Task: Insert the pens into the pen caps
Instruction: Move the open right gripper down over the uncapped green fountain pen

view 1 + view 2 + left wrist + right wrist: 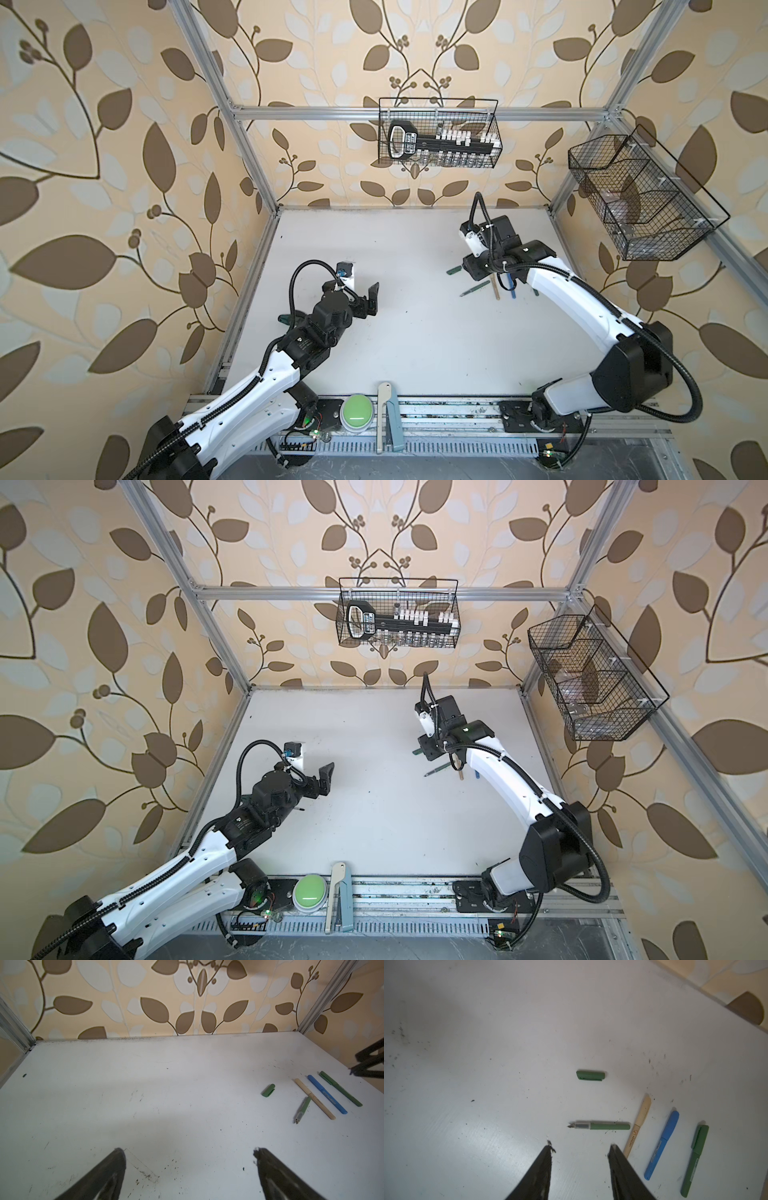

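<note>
- The left claw (pixel 189 1150) has its jaws spread wide with nothing between them. It is over a bare stretch of the white desk (pixel 166 1095), on the left of the scene and well apart from all the pens.
- The right claw (pixel 581 1148) has its jaws parted to a moderate gap and grips nothing. It points down at the desk, with its tips well above the uncapped green pen and not touching it.
- The uncapped green pen (pixel 600 1126) lies flat on the desk with its dark nib and grey grip section bare. Its blunt end lies just beside the tan pen; whether the two touch cannot be told.
- The green cap (pixel 590 1075) lies on its side, alone and clip outward. It is near the uncapped green pen but apart from it, and roughly parallel to it in the right wrist view.
- The tan pen (pixel 638 1126), the blue pen (pixel 662 1145) and the capped green pen (pixel 695 1160) each wear a cap of their own colour. They lie side by side on the right part of the desk, roughly parallel and apart from one another, with the blue pen between the other two.
- In both top views the right arm's wrist hides part of this group. The green cap (pixel 454 270) shows just to the left of the wrist, and the uncapped green pen (pixel 475 288) lies nearer the front edge.
</note>
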Robot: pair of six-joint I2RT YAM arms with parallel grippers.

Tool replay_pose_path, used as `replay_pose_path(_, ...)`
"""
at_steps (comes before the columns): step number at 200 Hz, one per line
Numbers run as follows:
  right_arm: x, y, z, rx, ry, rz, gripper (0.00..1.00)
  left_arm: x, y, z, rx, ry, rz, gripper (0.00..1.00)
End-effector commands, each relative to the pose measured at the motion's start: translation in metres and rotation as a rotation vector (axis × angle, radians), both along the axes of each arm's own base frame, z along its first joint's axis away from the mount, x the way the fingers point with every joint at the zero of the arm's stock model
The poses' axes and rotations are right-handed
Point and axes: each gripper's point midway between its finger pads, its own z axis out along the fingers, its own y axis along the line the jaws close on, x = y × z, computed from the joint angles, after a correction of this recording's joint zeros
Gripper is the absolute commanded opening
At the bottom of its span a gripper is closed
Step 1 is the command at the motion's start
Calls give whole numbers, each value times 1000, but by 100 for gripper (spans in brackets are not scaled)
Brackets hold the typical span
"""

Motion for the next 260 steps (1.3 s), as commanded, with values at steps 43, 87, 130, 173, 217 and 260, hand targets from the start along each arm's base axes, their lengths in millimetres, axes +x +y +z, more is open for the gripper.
replay_pose_path(43, -12, -22, -73, -343, 216, 80, 51, 8, 5, 11, 12, -53, 33, 99)
replay_pose_path(87, -15, -18, -94, -397, 276, 155, 55, 12, -4, 5, 24, -3, 8, 99)
replay_pose_path(130, -9, -19, -113, -446, 301, 174, 56, 10, 1, 7, 24, -18, 21, 99)
replay_pose_path(173, 2, -21, -129, -458, 304, 155, 57, 11, 7, 8, 34, -25, 53, 99)
replay_pose_path(217, 6, -22, -142, -448, 327, 161, 57, 12, 5, 5, 41, -16, 46, 99)
replay_pose_path(260, 16, -18, -143, -399, 321, 163, 57, 13, 5, 4, 45, -14, 50, 99)
